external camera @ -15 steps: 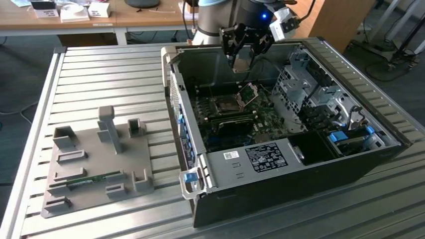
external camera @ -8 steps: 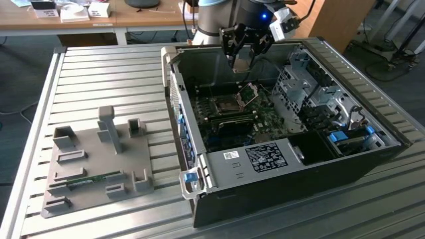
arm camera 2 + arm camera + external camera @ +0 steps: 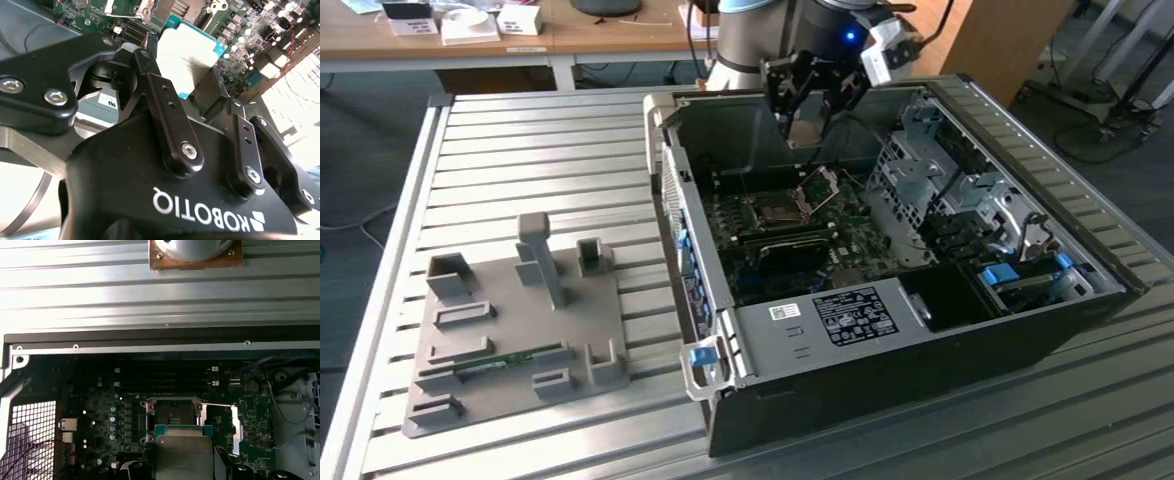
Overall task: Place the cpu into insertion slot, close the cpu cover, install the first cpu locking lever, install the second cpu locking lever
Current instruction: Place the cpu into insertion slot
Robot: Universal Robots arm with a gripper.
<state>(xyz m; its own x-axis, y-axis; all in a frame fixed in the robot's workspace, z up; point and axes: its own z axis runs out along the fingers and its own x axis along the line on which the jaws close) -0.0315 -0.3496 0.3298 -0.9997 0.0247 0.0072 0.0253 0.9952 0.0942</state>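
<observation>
Second wrist view: the hand (image 3: 186, 75) is clamped on the cpu (image 3: 192, 47) by two opposite edges, with the chip's green rim showing. The cpu looks light, thin and stiff, with a fragile underside, so a gentle edge grip suits it. In the exterior view it hangs clear of the insertion slot (image 3: 771, 210), at about the slot's one o'clock. The cpu cover (image 3: 821, 188) stands raised at the slot's two o'clock.
</observation>
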